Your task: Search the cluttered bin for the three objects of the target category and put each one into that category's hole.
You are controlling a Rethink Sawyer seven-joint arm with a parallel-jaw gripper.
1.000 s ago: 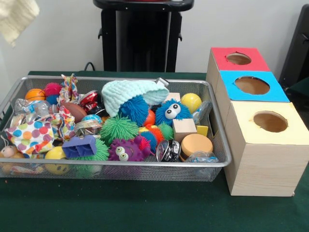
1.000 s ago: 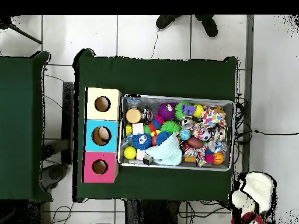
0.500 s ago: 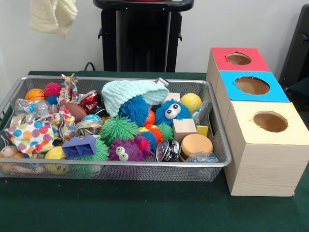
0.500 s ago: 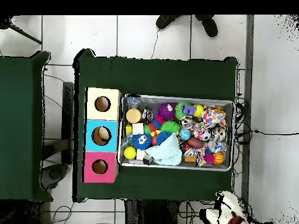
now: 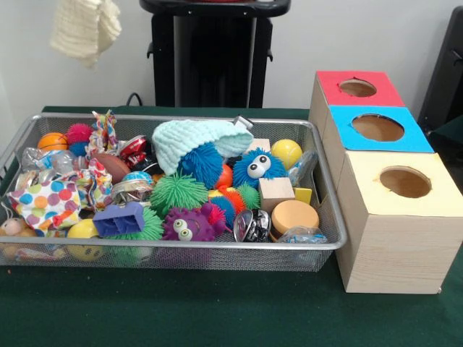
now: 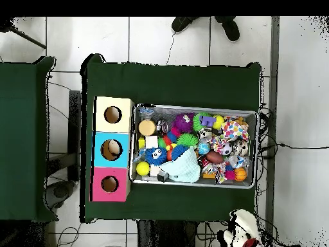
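A cream cloth (image 5: 85,27) hangs high beyond the bin's (image 5: 181,244) far corner; the claw itself is hidden, its state unreadable.

Silver wire-mesh bin (image 5: 181,249), 3 matt wooden boxes (image 5: 394,246), green cloth table (image 5: 217,311)

we lose the cream cloth (image 5: 85,27) at the top edge, its holder hidden, person's shoes (image 6: 205,24) cropped
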